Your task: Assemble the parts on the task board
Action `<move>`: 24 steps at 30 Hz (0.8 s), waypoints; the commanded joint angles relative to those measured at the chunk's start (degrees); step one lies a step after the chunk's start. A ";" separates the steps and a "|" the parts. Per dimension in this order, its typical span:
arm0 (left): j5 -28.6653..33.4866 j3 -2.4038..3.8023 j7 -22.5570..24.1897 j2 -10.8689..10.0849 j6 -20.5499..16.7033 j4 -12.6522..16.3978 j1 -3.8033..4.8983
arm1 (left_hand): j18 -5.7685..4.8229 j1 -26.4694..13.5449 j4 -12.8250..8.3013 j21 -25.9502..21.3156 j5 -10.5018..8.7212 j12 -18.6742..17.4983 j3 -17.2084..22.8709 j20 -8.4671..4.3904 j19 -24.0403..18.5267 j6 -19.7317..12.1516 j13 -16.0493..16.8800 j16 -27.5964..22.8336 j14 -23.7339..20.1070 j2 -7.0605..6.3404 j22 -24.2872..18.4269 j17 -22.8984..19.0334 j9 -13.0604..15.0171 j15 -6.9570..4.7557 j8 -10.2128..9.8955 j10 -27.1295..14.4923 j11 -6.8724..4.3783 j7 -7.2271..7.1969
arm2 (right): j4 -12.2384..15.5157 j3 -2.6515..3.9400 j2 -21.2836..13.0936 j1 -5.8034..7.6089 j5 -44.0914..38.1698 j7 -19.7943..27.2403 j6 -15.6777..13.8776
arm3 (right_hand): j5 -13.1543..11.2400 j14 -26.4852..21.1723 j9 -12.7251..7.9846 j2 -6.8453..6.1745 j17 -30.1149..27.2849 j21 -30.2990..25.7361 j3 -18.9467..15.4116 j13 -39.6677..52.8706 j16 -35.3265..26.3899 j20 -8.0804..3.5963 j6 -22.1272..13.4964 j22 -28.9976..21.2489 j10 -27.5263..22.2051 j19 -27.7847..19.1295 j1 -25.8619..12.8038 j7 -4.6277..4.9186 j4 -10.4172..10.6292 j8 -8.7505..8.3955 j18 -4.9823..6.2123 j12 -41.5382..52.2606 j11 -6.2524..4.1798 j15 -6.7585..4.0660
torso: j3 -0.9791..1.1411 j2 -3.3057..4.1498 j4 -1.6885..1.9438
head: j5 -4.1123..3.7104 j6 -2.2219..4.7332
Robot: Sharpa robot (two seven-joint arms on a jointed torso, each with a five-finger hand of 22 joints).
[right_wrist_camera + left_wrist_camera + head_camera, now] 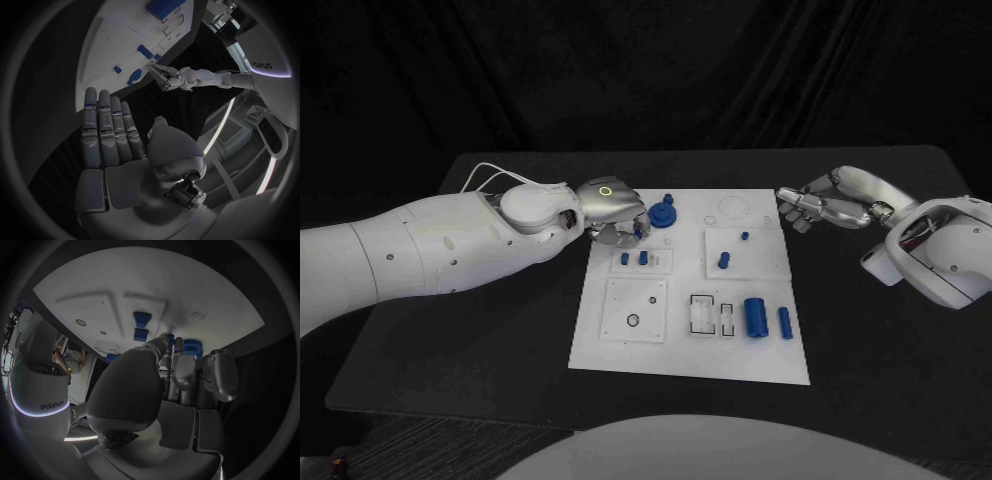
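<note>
While both arms reach in from opposite sides, the scene reads as follows.
Board: white rectangular task board (678, 345) lies mid-table on the black table (473, 340), with raised white sub-plates on it.
Left hand: silver many-fingered left hand (612, 210) sits over the board's far left corner, fingers curled down towards the board; a small blue piece (638, 230) shows at its fingertips, but I cannot tell whether it is pinched or only touched.
Round part: blue round knob-like part (662, 213) stands on the board just beside the left hand, on its inner side; in the left wrist view a blue round part (192, 347) lies just past the fingertips (177, 346).
Twin pegs: two short blue pegs (633, 258) stand on a small sub-plate near the left hand, on the robot's side of it, apart from it.
Right hand: silver right hand (826, 207) hovers at the board's far right edge, fingers straight and side by side, holding nothing; the right wrist view shows flat fingers (107, 127) over dark table, off the board edge.
Small pegs: blue peg (744, 237) and blue peg (724, 261) stand on a sub-plate near the right hand, not touching it.
Cylinders: large blue cylinder (756, 317) and slimmer blue cylinder (786, 322) lie at the board's near right, well apart from both hands.
Slots: white slotted sub-plate (711, 318) is just beside the large cylinder.
Ring plate: white sub-plate with a small dark ring (633, 321) lies near left, well apart from the hands.
</note>
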 commanded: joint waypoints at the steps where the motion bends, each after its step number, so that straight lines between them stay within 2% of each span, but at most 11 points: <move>1: -0.20 -0.05 0.19 -0.12 1.04 0.12 -0.29 | 0.27 0.07 0.30 -0.32 -0.13 -0.04 -0.12 0.06 -0.48 0.01 0.02 -0.30 -0.52 -0.57 9.31 -0.17 -0.06 -0.05 -0.38 0.44 0.05 0.23 | 0.02 0.04 0.01 -0.15 -0.28 -1.46 0.43 | 0.30 -0.05 0.08 0.02 -0.04 0.07 0.38 -0.09 -0.33 0.03 0.34 -0.05 0.09 -0.02 0.78 0.10 -0.06 0.22 0.14 0.15 0.14 0.13 | -0.01 0.02 -0.01 | 0.02 0.00; 24: -0.20 -0.05 0.13 0.25 0.91 -0.01 -0.35 | 0.41 0.06 0.40 -1.04 -0.13 -0.09 -0.14 0.07 -0.82 0.05 0.01 -0.45 -0.65 -0.54 9.11 -0.40 -0.07 -0.04 -0.38 0.48 0.01 0.20 | -0.02 0.04 0.08 -0.17 -0.28 -2.13 0.87 | 0.39 -0.06 0.07 0.08 -0.04 0.06 0.52 -0.13 -0.37 0.04 0.32 -0.12 0.08 -0.04 1.10 0.11 -0.13 0.21 0.14 0.15 0.15 0.14 | 0.01 0.01 -0.01 | 0.06 0.00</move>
